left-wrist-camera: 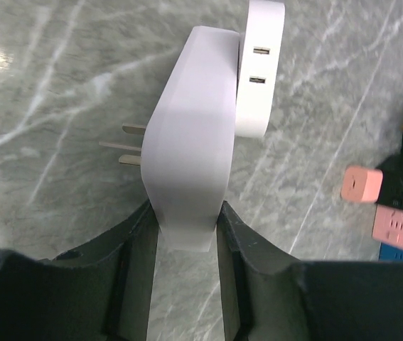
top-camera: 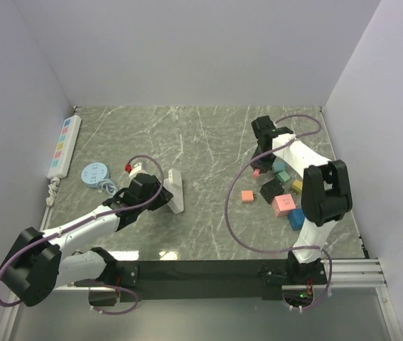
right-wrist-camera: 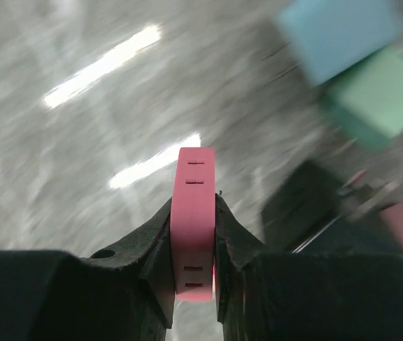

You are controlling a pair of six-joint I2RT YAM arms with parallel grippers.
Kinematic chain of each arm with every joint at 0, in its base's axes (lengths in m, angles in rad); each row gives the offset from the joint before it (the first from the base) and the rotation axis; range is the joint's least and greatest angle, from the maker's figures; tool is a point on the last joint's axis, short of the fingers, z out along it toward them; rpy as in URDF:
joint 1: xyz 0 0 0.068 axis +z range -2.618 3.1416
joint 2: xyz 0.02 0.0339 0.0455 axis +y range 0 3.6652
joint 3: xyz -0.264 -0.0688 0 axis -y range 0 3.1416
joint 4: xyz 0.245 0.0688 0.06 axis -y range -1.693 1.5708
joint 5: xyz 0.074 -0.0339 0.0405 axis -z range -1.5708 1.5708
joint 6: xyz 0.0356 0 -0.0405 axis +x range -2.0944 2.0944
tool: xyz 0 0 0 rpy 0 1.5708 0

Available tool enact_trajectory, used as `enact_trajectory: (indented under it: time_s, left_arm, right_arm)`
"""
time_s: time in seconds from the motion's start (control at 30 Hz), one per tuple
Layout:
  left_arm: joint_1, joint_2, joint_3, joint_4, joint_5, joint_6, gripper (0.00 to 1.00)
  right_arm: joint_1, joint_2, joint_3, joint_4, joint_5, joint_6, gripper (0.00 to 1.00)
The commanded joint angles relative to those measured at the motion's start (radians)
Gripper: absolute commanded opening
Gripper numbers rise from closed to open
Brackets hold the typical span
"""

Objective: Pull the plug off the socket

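My left gripper (top-camera: 160, 193) is shut on the near end of a white socket adapter (left-wrist-camera: 187, 142) that is held above the marble table, its three metal prongs pointing left. A white USB plug (left-wrist-camera: 260, 67) with two ports sits against the adapter's far right side. In the top view the adapter (top-camera: 175, 190) lies left of the middle. My right gripper (top-camera: 260, 165) is at the right, shut on a thin pink socket block (right-wrist-camera: 194, 213) with slots in its edge, held just above the table. The right wrist view is blurred.
A white power strip (top-camera: 65, 145) lies along the left wall, with a round blue device (top-camera: 94, 173) and its cord beside it. Several coloured cubes (top-camera: 284, 204) cluster at the right, with a salmon cube (top-camera: 246, 195) and a black one (top-camera: 271, 189) nearby.
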Motion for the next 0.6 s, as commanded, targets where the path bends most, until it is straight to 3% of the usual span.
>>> enact_trajectory:
  time_s: [0.0,0.07,0.17,0.2,0.3,0.37,0.43,0.57]
  left_arm:
    - [-0.001,-0.005,-0.012,0.055,0.116,0.076,0.00]
    - [-0.001,0.000,-0.008,0.043,0.128,0.087,0.00]
    - [-0.001,-0.019,0.000,0.036,0.138,0.101,0.01]
    - [-0.001,-0.026,-0.001,0.029,0.133,0.103,0.01]
    - [-0.001,-0.045,-0.003,0.009,0.124,0.115,0.01]
    - [-0.001,-0.045,-0.004,0.000,0.115,0.122,0.01]
    - [-0.001,-0.043,-0.011,-0.001,0.116,0.126,0.01]
    - [-0.001,-0.042,-0.017,0.007,0.116,0.121,0.01]
  right_arm:
    - [-0.034,0.029,0.037,-0.020,0.134,-0.014,0.23]
    - [-0.066,0.069,0.058,-0.031,0.130,-0.021,0.26]
    - [-0.079,0.062,0.081,-0.060,0.164,-0.024,0.46]
    - [-0.077,0.039,0.075,-0.051,0.165,-0.030,0.60]
    - [-0.079,-0.038,0.067,-0.030,0.127,-0.057,0.82]
    - [-0.077,-0.067,0.101,-0.059,0.081,-0.060,0.89]
    - [-0.074,-0.101,0.100,-0.050,0.014,-0.074,0.91]
    - [-0.005,-0.248,-0.040,0.140,-0.284,-0.071,0.93]
